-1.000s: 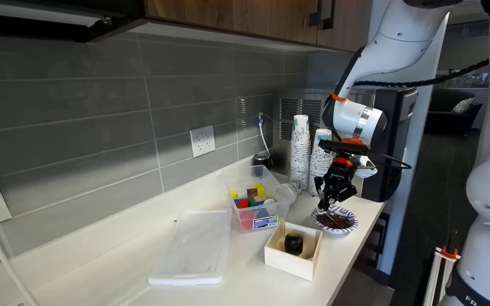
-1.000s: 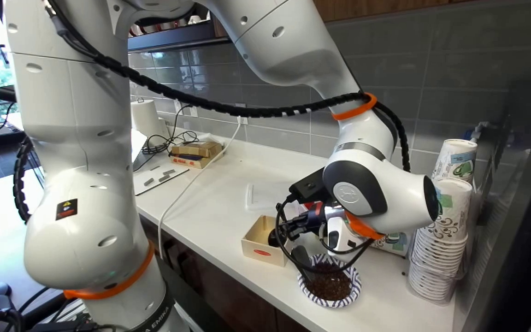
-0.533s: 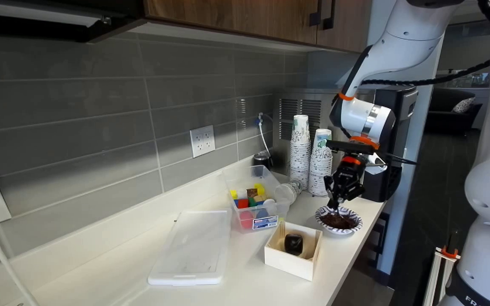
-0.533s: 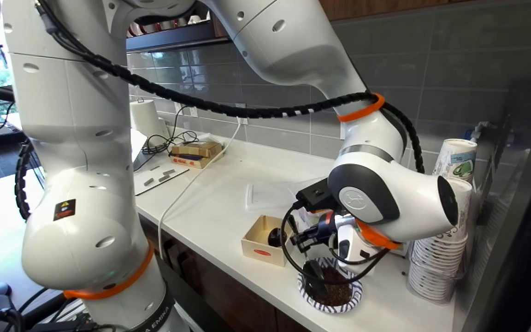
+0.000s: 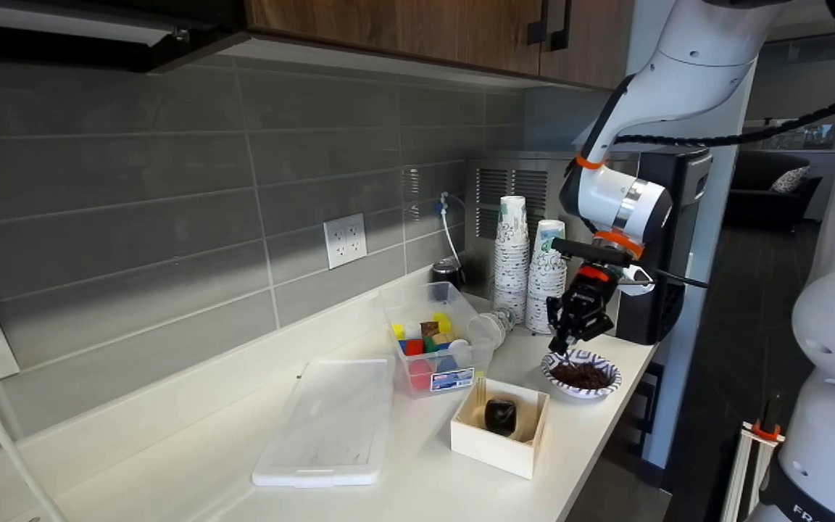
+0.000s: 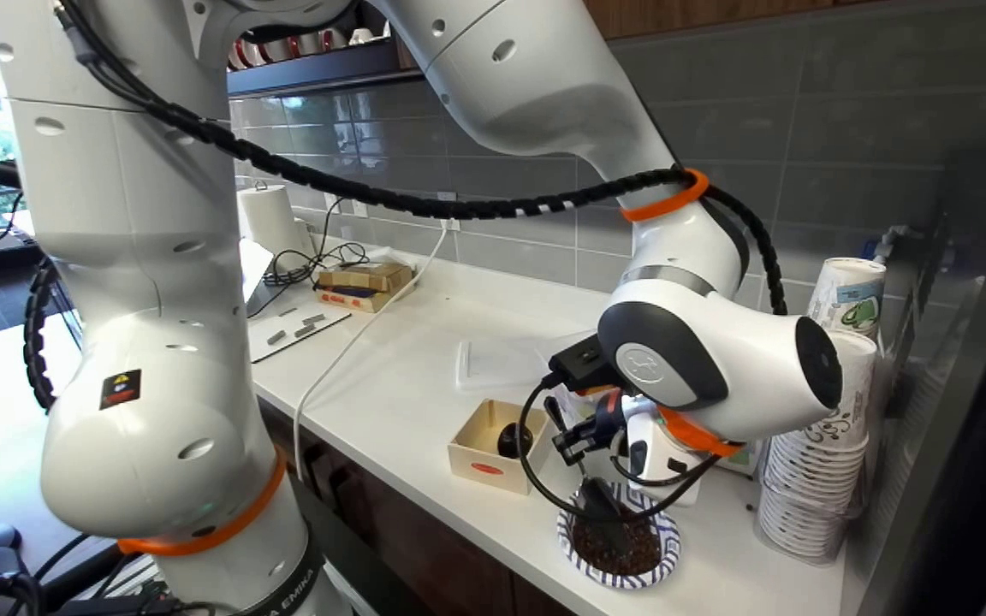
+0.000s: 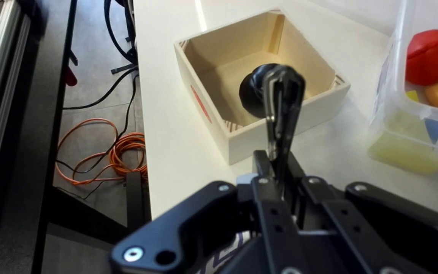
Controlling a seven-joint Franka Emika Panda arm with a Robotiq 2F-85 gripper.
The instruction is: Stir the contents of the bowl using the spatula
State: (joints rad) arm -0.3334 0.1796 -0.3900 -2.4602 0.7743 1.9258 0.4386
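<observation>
Wrist view shows the fingers [image 7: 263,191] clamped on the black spatula [image 7: 289,95], its handle end above them. In an exterior view its long axis slants steeply, blade down below the fingers into the blue-and-white bowl [image 6: 668,549], nearer the bowl's middle than half a second ago.

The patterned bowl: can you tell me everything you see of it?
The bowl is round and shallow, white with a bluish geometric pattern, perhaps paper. It sits upright on the white counter, near the edge, apart from the wooden box. Dark brown crumbly stuff covers its bottom, and the spatula held in the pincer reaches into it.
</observation>
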